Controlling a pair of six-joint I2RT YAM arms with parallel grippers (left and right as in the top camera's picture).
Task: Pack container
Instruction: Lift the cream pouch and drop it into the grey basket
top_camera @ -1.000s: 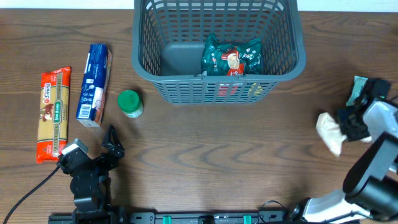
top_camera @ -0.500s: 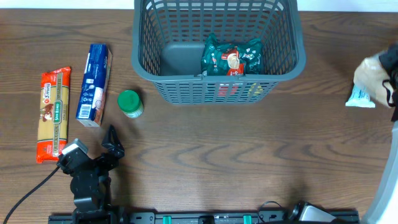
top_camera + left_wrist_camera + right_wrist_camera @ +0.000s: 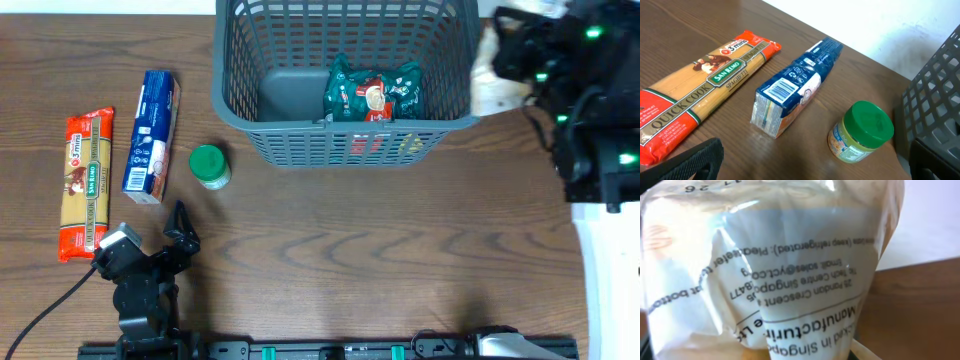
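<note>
We see the large dark grey slotted plastic basket (image 3: pixel 250 100) at the far middle of the brown wooden tabletop (image 3: pixel 350 260). Our right gripper (image 3: pixel 512 60) hangs just beside its right rim, fingers clamped on a pale printed plastic bag (image 3: pixel 492 92). Our left gripper (image 3: pixel 180 232) is well apart at the front left, fingers (image 3: pixel 695 160) spread wide and empty.

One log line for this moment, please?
right gripper: holds pale bag by container | left gripper: open | inside: green packet

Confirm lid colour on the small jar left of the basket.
Green lid on the jar, solid, no pattern; clearest in the left wrist view.
</note>
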